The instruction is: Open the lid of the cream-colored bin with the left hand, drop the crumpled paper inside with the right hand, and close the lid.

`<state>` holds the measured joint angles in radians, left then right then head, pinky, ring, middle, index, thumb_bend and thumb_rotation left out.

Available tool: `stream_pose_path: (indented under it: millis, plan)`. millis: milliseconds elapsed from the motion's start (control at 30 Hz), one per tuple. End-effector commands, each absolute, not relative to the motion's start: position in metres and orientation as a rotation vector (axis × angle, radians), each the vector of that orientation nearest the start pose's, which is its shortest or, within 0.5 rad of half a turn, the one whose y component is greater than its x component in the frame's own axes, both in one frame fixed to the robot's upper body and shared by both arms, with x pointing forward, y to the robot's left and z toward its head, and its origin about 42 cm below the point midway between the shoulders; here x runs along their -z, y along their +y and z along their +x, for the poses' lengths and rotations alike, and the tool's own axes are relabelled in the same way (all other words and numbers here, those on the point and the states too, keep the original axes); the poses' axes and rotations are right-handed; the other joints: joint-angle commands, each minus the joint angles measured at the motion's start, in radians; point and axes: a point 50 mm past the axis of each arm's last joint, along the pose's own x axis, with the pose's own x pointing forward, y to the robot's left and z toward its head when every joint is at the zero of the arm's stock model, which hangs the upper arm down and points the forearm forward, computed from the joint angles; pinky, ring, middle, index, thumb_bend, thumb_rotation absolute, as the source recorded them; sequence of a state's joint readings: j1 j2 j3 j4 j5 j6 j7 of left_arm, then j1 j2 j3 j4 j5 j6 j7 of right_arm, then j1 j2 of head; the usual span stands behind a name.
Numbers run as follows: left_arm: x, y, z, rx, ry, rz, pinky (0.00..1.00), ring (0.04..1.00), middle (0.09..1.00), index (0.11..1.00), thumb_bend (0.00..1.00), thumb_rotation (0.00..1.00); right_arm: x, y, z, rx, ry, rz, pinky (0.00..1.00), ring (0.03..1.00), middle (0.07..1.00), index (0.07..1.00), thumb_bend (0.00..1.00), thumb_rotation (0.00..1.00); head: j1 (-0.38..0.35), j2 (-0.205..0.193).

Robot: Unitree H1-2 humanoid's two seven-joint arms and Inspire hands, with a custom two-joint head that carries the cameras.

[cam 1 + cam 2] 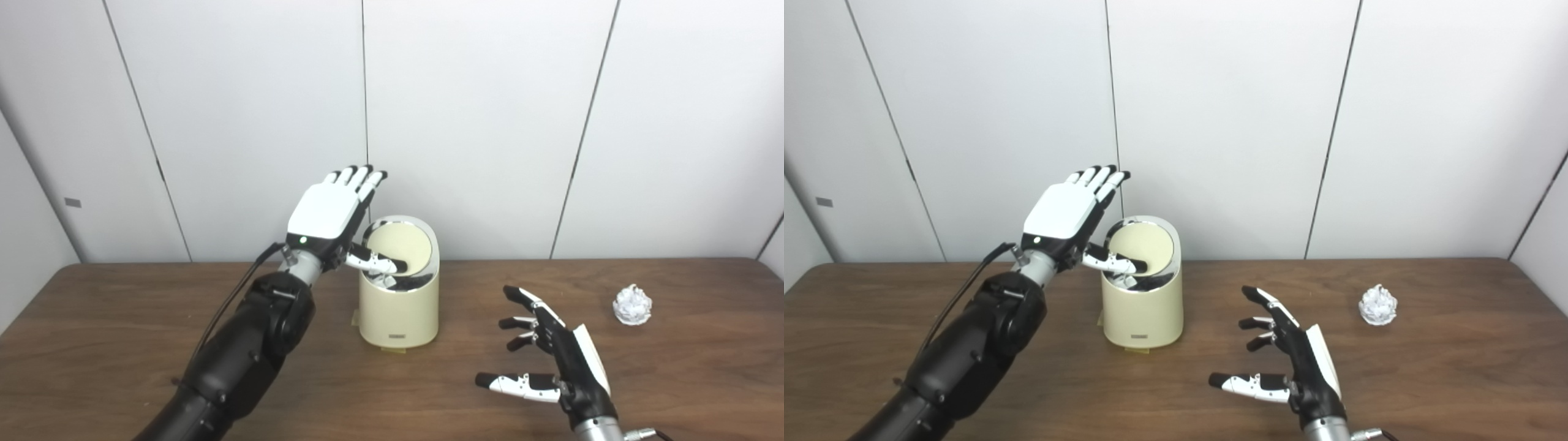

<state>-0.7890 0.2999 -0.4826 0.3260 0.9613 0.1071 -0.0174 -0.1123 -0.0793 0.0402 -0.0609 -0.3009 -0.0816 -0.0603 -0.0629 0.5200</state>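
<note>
The left hand (334,211) is raised beside the bin (399,294), fingers straight, thumb pressing the tilted lid (398,242): the opening step. The right hand (551,355) waits near, spread and empty. Next, it must reach right for the paper (633,304).

Two head cameras side by side look down; both share the table (122,343).

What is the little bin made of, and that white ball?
The bin looks like smooth cream plastic, with a shiny, mirror-like ring round its top, maybe metal. The white ball is crumpled paper: creased and lumpy all over.
</note>
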Motion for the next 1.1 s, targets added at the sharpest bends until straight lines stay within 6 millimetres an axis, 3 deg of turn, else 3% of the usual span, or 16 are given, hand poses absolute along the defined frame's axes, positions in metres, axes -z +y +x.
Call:
stream_pose_path:
  millis: [0,400,667,1067]
  plan:
    - [-0.284,0.146,0.482,0.192,-0.504,1.57,0.98,1.0,1.0,1.0,1.0,0.22,-0.174,-0.213,0.324,0.018,-0.362,-0.369,0.51,0.685,0.859,0.827,0.81,0.11,0.001,0.001]
    - [-0.268,0.153,0.48,0.3,-0.441,1.731,0.97,1.0,1.0,1.0,1.0,0.15,-0.174,-0.215,0.324,0.019,-0.372,-0.362,0.51,0.686,0.852,0.824,0.8,0.06,0.0,0.005]
    - [-0.252,0.159,0.478,0.34,-0.428,1.711,0.91,1.0,1.0,1.0,1.0,0.14,-0.174,-0.215,0.325,0.022,-0.368,-0.368,0.51,0.685,0.846,0.825,0.8,0.06,0.005,0.001]
    - [-0.289,0.172,0.464,0.22,-0.546,1.414,0.91,1.0,1.0,1.0,0.99,0.19,-0.171,-0.215,0.328,0.021,-0.37,-0.378,0.5,0.681,0.854,0.824,0.8,0.06,0.016,-0.011]
